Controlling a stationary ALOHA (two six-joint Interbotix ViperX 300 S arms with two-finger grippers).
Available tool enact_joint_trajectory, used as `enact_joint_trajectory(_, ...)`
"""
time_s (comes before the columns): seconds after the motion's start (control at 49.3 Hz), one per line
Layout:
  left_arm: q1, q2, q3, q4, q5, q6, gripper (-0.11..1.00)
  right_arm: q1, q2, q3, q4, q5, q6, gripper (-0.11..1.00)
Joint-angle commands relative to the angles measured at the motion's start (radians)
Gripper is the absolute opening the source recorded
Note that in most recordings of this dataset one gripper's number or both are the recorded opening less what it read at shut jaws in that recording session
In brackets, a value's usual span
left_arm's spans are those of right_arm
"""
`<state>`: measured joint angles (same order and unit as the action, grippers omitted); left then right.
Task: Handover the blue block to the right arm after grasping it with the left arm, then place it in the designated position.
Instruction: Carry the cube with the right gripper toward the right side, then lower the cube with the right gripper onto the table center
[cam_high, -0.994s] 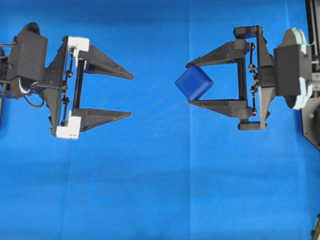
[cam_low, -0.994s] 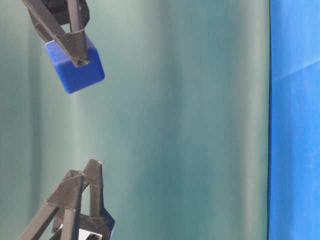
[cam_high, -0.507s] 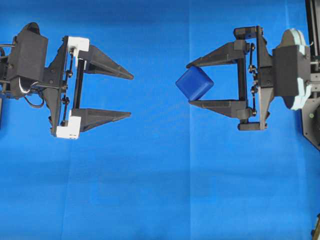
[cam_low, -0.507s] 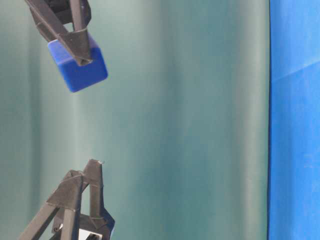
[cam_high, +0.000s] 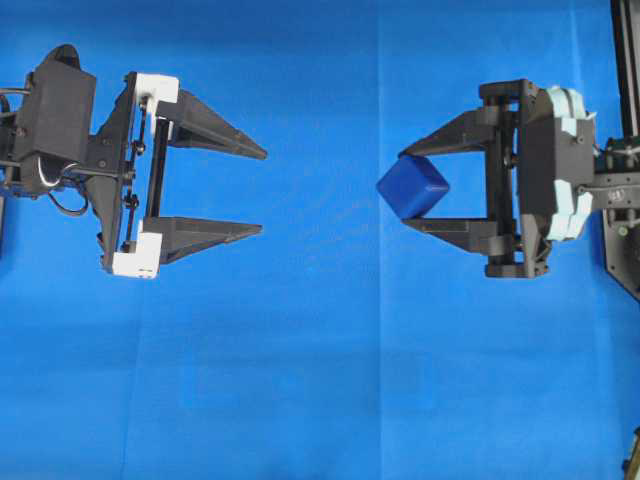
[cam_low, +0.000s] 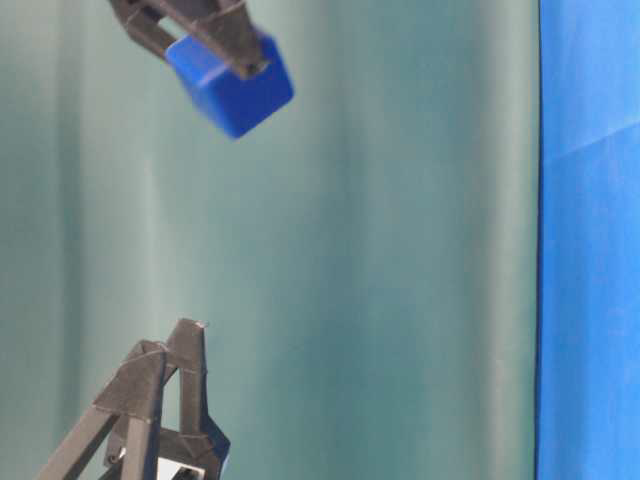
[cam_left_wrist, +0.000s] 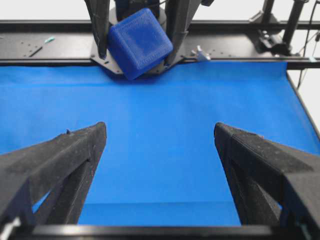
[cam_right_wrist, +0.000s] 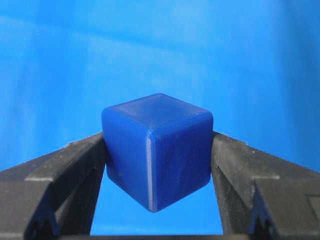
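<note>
The blue block (cam_high: 413, 187), a small dark-blue cube, hangs tilted above the cloth, pinched between the two black fingertips of my right gripper (cam_high: 410, 190). In the right wrist view the blue block (cam_right_wrist: 157, 150) fills the gap between both fingers, one edge pointing down. In the table-level view the blue block (cam_low: 232, 82) sits at the top, held in the fingertips. My left gripper (cam_high: 264, 190) stands wide open at the left with nothing between its fingers, well apart from the block. From the left wrist view the blue block (cam_left_wrist: 139, 41) shows far ahead, beyond the open left gripper (cam_left_wrist: 160, 132).
Bright blue cloth (cam_high: 320, 380) covers the whole table. A black frame rail (cam_left_wrist: 45, 47) runs along the far edge behind the right arm. A teal backdrop (cam_low: 400, 250) fills the table-level view. Black equipment stands at the right edge (cam_high: 625, 260).
The right gripper has drawn back to the right with the block and tipped its wrist. The left gripper has not moved.
</note>
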<state>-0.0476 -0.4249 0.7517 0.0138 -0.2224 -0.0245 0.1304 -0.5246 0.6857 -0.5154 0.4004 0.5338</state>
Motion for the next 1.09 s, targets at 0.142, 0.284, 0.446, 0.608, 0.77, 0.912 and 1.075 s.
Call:
enact_joint_trajectory(0.142,0.0,-0.003,-0.023,0.003,-0.005,-0.002,0.93,0.012,-0.037,-0.003,0.038,0.087,0.002,0.55)
enact_joint_trajectory(0.284,0.0,-0.005,-0.023,0.003,-0.005,0.0,0.93,0.014,-0.041,-0.002,0.041,0.091,0.002,0.55)
enact_joint_trajectory(0.446,0.0,-0.005,-0.021,0.003,-0.003,0.002,0.93,0.014,-0.041,-0.002,0.041,0.091,0.0,0.55)
enact_joint_trajectory(0.608,0.0,-0.005,-0.023,0.003,-0.005,0.002,0.93,0.014,-0.04,0.0,0.041,0.091,0.0,0.55)
enact_joint_trajectory(0.77,0.0,-0.003,-0.023,0.003,-0.005,0.0,0.93,0.014,-0.041,0.0,0.041,0.091,0.0,0.55)
enact_joint_trajectory(0.912,0.0,-0.003,-0.023,0.003,-0.005,0.0,0.93,0.014,-0.04,0.0,0.041,0.092,0.0,0.55)
enact_joint_trajectory(1.075,0.0,-0.005,-0.023,0.003,-0.003,0.0,0.93,0.012,-0.038,0.0,0.041,0.091,0.0,0.55)
